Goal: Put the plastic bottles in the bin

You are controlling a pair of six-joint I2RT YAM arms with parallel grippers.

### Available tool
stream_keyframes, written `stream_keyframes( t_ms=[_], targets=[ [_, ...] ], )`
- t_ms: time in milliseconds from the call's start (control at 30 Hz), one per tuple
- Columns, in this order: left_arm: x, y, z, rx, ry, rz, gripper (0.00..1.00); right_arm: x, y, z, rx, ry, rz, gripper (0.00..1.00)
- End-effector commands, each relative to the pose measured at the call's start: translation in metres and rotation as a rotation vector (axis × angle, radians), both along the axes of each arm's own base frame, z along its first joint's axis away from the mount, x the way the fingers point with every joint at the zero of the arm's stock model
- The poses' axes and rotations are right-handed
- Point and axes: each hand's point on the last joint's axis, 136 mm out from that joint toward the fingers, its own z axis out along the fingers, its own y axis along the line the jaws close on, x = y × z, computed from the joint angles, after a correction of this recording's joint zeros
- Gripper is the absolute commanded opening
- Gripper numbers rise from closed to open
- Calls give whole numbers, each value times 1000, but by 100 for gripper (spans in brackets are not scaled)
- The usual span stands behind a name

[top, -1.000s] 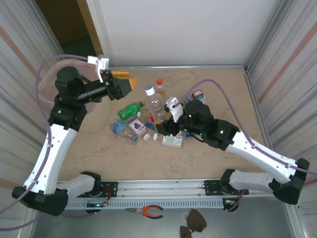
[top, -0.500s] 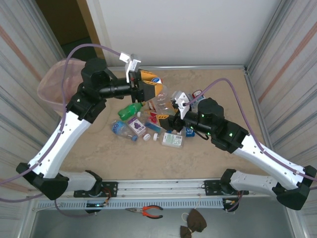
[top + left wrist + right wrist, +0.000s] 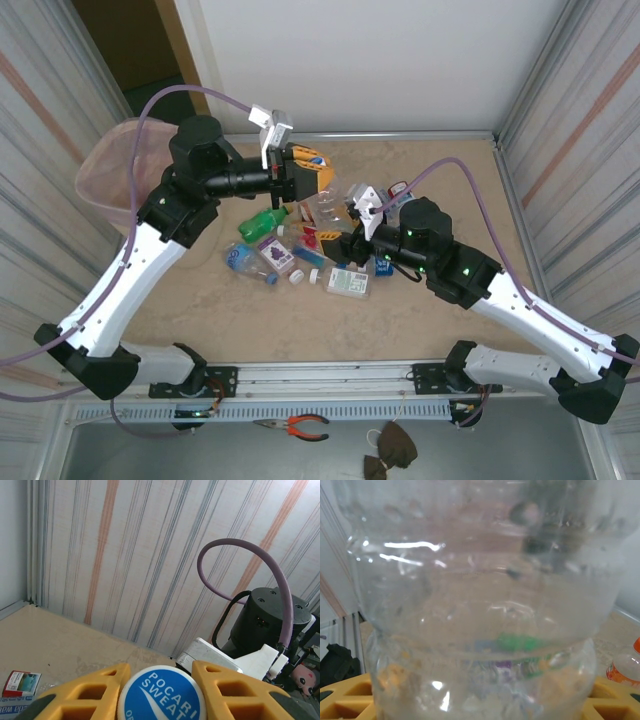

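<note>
My left gripper [image 3: 311, 168] is clamped on a Pocari Sweat bottle [image 3: 161, 695]. In my left wrist view its round blue-and-white face sits tight between my two yellow fingers [image 3: 90, 692], and from above it hangs clear of the counter [image 3: 450, 170], over the far side of the pile. The bin [image 3: 100, 175], lined with its pink bag, stands off to my left, well apart from that bottle. My right gripper [image 3: 480, 705] is partly closed around a clear bottle [image 3: 480, 605], which is so close to the wrist camera that I see yellow fingers only at the bottom corners. The other plastic bottles lie on the counter between my two arms, among them a green bottle [image 3: 262, 220], a purple-labelled bottle [image 3: 275, 254] just nearer me, and a flat clear bottle [image 3: 348, 282].
</note>
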Motion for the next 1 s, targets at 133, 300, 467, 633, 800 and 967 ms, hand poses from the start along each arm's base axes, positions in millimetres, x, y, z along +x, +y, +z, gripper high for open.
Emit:
stream_keyframes(
  t_ms=[133,300,467,633,800,967],
  targets=[
    [-12,7,16,-12,-70,12,22,-3,-1,11,31,-33,15,56],
    [0,17,13,38,-101,123,23,-2,-2,9,22,-27,6,73],
    [23,42,11,104,-99,283,23,-6,-10,12,26,-23,-5,81],
    [53,90,13,111,-55,466,22,-6,-16,13,21,-29,-22,82],
    [86,151,8,215,-55,716,22,-6,-20,13,15,-37,-37,83],
    [113,218,5,279,-33,969,22,-5,-20,10,5,-36,-39,84]
  ],
)
